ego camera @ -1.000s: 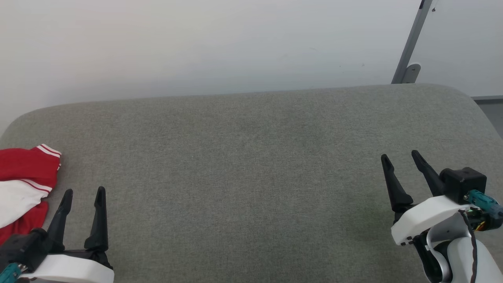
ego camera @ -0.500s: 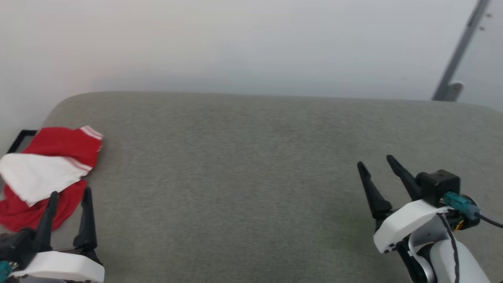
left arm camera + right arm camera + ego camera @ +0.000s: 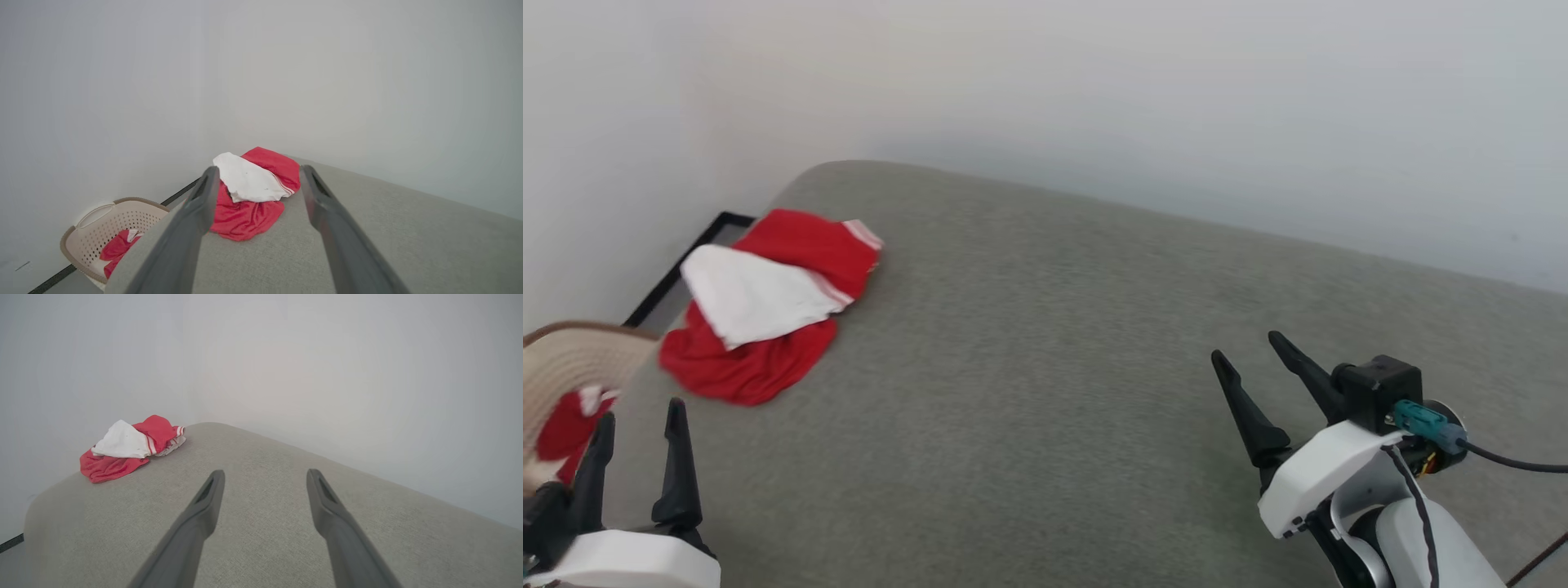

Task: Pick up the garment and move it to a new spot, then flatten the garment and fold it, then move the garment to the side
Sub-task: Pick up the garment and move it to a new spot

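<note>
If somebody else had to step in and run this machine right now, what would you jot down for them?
Left gripper: open, empty, over the grey fabric-covered surface, short of the shirt.
Right gripper: open, empty, far off on the right.
Bright red thin-fabric shirt with white panels: crumpled heap at the surface's far left corner, touched by neither gripper.
Beige perforated plastic basket, lower beside that corner, holds another red cloth.
Done: nothing yet.
Left: pick up, move, flatten, fold, set aside.
</note>
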Robot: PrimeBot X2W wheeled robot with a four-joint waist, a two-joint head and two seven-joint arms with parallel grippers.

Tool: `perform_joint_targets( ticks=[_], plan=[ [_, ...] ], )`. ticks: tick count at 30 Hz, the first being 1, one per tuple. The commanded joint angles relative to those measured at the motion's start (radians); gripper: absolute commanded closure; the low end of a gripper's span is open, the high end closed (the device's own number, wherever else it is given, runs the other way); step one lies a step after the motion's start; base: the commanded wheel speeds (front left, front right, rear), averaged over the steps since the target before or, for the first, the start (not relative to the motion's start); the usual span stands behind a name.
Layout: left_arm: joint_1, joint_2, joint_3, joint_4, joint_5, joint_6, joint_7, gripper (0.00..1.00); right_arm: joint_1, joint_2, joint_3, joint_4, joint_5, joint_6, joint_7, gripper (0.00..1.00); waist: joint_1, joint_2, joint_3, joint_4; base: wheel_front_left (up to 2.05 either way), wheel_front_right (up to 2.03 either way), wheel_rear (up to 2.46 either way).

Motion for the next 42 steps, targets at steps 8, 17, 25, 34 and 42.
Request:
perform_joint_targets(
  ticks=[8, 17, 25, 34, 42],
  plan=[
    [0.034, -0.001, 0.006, -0.031, -0.016, 0.02, 0.016, 0.0, -0.023, 0.006, 0.023, 0.008, 0.008, 0.005, -0.008, 0.0, 0.0, 0.0, -0.004, 0.109, 0.0, 0.0, 0.0],
    [-0.002, -0.021, 0.015, -0.022, -0.037, 0.034, 0.007, 0.0, -0.033, -0.007, 0.007, -0.012, -0.008, 0.005, 0.001, 0.0, 0.0, 0.0, 0.038, 0.136, 0.0, 0.0, 0.0],
    [-0.129, -0.028, 0.01, 0.048, -0.059, 0.012, -0.003, 0.0, -0.065, -0.03, -0.034, -0.055, -0.033, 0.005, 0.027, 0.0, 0.0, 0.0, 0.119, 0.11, 0.0, 0.0, 0.0],
    [-0.375, 0.015, -0.01, 0.214, -0.066, -0.048, 0.006, 0.0, -0.119, -0.068, -0.069, -0.13, -0.064, 0.005, 0.074, 0.0, 0.0, 0.0, 0.251, 0.047, 0.0, 0.0, 0.0],
    [-0.635, 0.05, -0.009, 0.428, -0.098, -0.109, 0.012, 0.0, -0.185, -0.11, -0.086, -0.224, -0.093, 0.002, 0.134, 0.0, 0.0, 0.0, 0.405, -0.009, 0.0, 0.0, 0.0]
  ],
)
